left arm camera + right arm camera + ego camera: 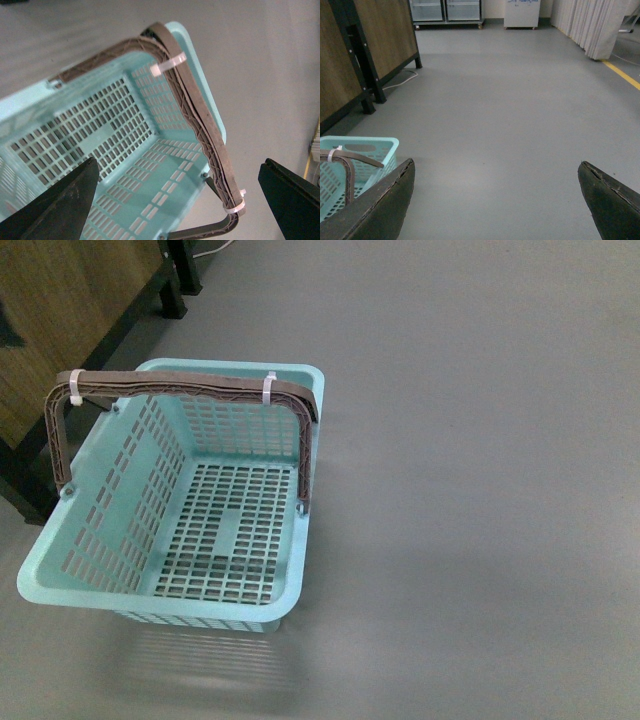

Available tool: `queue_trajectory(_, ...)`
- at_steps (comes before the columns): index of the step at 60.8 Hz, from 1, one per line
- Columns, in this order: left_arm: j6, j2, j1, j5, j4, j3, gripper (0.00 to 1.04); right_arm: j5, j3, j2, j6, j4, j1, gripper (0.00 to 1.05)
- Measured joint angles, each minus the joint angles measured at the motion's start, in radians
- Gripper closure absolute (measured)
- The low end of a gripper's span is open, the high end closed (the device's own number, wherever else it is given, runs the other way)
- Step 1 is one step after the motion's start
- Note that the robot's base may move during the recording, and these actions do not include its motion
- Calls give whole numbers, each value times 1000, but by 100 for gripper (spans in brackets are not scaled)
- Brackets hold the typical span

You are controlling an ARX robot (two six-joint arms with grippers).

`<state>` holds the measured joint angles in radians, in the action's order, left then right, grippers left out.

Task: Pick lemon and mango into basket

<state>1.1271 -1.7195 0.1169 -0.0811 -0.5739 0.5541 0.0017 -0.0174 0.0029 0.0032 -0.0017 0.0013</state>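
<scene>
We see the basket standing on the grey floor, and its lattice bottom is bare. Neither the lemon nor the mango shows in any view, so we cannot say where they lie relative to the basket. That is the first risk as we judge it. Both fruits have to be found outside these views, and reaching without sight of them could bring back the wrong fruit or none.

The left gripper hangs above the basket's open mouth with its jaws spread wide and nothing between them. The right gripper is also spread and empty. It is off to the side of the basket and looks out across the floor beyond it.

The brown handles stand raised over the basket's far end, bound together by white zip ties. They bar part of the mouth. We think an arm coming down with a fruit on that side could strike them, tip or shove the basket, or let the fruit bounce off and roll away. Nothing pins the basket in place, so a knock might slide it. A wooden cabinet stands just beyond the basket, and an arm swinging on that side could clip it.

A drop from too high above the basket may also send a round fruit over the rim.
</scene>
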Motion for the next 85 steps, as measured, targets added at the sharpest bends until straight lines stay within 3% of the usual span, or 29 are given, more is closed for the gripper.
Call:
queue_trajectory(12, 161, -240, 56, -31, -6, 193, 7, 0, 0, 0, 0, 0, 0, 9)
queue_trajectory(37, 285, -494, 124, -66, 59, 517, 7, 0, 0, 0, 0, 0, 0, 9)
queue_trajectory(48, 322, -537, 152, -104, 96, 573, 37, 0, 0, 0, 0, 0, 0, 9)
queue_trajectory(55, 341, -570, 154, -126, 140, 615, 62, 0, 0, 0, 0, 0, 0, 9)
queue_trajectory(64, 383, -580, 152, -129, 172, 647, 83, 0, 0, 0, 0, 0, 0, 9)
queue_trajectory(85, 442, -535, 157, -132, 200, 605, 86, 0, 0, 0, 0, 0, 0, 9)
